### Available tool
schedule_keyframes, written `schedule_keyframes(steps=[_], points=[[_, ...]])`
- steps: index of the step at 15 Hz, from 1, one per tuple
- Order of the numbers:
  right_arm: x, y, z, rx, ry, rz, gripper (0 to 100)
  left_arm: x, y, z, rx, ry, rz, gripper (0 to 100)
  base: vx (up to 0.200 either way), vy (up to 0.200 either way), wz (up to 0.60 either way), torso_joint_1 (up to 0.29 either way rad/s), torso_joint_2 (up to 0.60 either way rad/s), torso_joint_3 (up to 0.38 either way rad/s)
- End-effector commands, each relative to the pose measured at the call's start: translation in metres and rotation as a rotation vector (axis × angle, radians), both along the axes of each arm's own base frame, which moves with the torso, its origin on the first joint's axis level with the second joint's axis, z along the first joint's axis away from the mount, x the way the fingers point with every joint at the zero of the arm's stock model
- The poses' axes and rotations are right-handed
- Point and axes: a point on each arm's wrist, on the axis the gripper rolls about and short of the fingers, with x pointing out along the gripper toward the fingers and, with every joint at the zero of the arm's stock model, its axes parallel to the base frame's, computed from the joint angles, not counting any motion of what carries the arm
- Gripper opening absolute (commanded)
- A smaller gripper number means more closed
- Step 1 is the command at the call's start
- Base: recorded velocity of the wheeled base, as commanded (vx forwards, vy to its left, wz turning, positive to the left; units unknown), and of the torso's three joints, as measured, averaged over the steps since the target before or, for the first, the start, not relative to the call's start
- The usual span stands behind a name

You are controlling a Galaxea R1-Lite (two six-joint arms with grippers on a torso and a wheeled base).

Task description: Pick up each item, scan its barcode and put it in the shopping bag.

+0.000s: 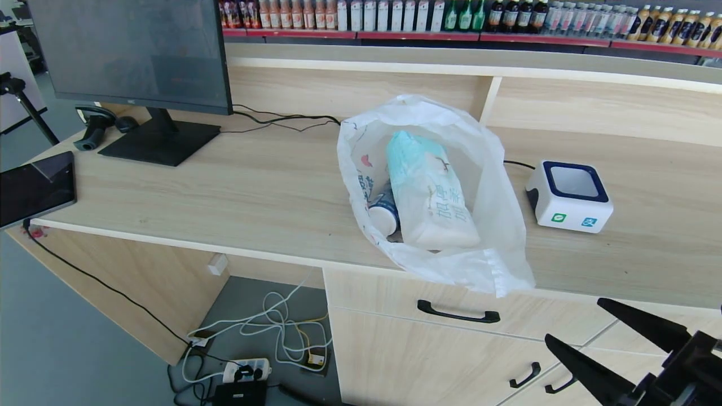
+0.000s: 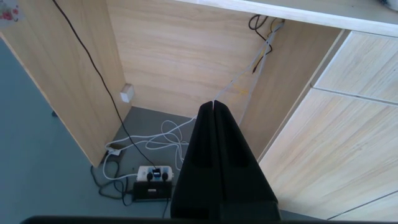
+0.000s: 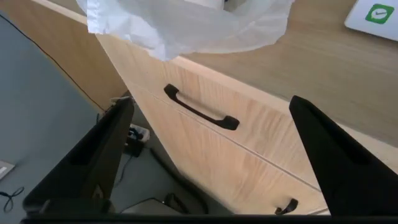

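A white plastic shopping bag (image 1: 496,186) lies open on the wooden counter (image 1: 237,192), its mouth hanging over the front edge. Inside it lie a light-blue and white tissue pack (image 1: 431,192) and a blue bottle with a white cap (image 1: 384,213). The white barcode scanner (image 1: 569,195) stands just right of the bag. My right gripper (image 1: 575,321) hangs open well above the counter's height, in front of the drawers, with nothing between its fingers. In the left wrist view my left gripper (image 2: 214,106) is shut and empty, high in front of the counter's knee space. The bag's edge (image 3: 186,25) shows above the drawer.
A monitor (image 1: 135,56) and a handheld scanner (image 1: 96,128) stand at the counter's back left, a tablet (image 1: 35,189) at the left edge. Drawers with black handles (image 1: 458,312) sit under the bag. Cables and a power strip (image 1: 245,369) lie on the floor. Bottles line the rear shelf (image 1: 479,17).
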Motion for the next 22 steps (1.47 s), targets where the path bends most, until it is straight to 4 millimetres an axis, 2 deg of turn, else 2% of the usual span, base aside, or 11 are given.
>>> schedule_keyframes(steps=[1,3,6,9,14,16,18,22], points=[[-0.026,-0.016,-0.003,-0.011,0.009,0.017,100,0.000,0.000,0.000,-0.001,0.000,0.000,0,0.000,0.000,0.00,0.000,0.00,0.000],[-0.054,-0.034,-0.021,-0.081,0.107,0.047,100,0.000,0.000,0.000,-0.001,0.000,0.000,0,0.000,0.000,0.00,0.000,0.00,0.000],[-0.082,-0.052,-0.045,-0.165,0.180,0.112,100,0.000,0.000,0.000,-0.001,0.000,0.000,0,0.000,0.000,0.00,0.000,0.00,0.000],[-0.095,-0.061,-0.058,-0.187,0.200,0.135,100,0.000,0.000,0.000,-0.001,0.000,0.000,0,0.000,0.000,0.00,0.000,0.00,0.000],[-0.093,-0.060,-0.058,-0.201,0.226,0.129,100,0.000,0.000,0.000,-0.001,0.000,0.000,0,0.000,0.000,0.00,0.000,0.00,0.000],[-0.093,-0.060,-0.058,-0.194,0.232,0.068,100,0.000,0.000,0.000,-0.003,0.000,0.000,0,0.000,0.000,0.00,0.000,0.00,0.000],[-0.095,-0.062,-0.058,-0.166,0.220,-0.068,100,0.000,0.000,0.000,-0.001,0.000,0.000,0,0.000,0.000,0.00,0.000,0.00,0.000],[-0.106,-0.065,-0.058,-0.086,0.109,-0.455,100,0.000,0.000,0.000,-0.001,0.000,0.000,0,0.000,0.000,0.00,0.000,0.00,0.000]])
